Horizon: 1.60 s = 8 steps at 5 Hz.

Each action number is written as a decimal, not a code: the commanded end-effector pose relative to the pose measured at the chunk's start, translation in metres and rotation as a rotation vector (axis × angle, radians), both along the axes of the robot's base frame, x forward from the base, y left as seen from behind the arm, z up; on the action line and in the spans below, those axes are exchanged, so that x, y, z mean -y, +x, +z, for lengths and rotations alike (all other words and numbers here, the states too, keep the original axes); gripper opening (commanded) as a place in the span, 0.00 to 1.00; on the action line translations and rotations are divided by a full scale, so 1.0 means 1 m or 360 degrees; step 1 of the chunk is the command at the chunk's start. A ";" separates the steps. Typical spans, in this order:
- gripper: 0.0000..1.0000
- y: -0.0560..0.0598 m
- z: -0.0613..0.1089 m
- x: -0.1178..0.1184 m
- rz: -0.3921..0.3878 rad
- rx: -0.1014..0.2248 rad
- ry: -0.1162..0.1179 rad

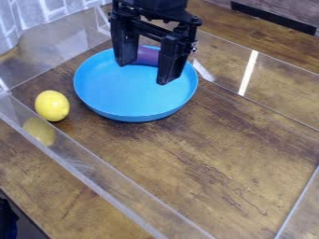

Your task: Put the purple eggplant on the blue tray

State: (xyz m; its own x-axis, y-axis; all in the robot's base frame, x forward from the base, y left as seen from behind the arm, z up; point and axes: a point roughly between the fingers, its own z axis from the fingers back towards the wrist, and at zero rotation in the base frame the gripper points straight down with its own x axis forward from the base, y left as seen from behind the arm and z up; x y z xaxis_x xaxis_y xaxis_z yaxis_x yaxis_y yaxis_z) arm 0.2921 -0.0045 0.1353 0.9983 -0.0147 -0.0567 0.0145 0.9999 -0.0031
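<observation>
The blue tray (134, 91) is a round bright blue dish on the wooden table, left of center. My black gripper (149, 65) hangs over the tray's far side with its two fingers (171, 63) pointing down and spread apart, open. Between and behind the fingers a bit of the purple eggplant (148, 56) shows, low at the tray's far rim; most of it is hidden by the fingers. I cannot tell whether the fingers touch it.
A round yellow lemon (51, 105) lies on the table left of the tray. Clear plastic walls (75, 159) run around the work area, along the left and front.
</observation>
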 end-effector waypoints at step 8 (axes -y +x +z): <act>1.00 0.017 -0.011 -0.049 0.0267 -0.0059 -0.0101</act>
State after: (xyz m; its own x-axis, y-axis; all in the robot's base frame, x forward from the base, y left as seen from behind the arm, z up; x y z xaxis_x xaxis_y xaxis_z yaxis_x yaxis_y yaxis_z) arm 0.3002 0.0428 0.1099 0.9760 0.1473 -0.1601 -0.1591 0.9852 -0.0634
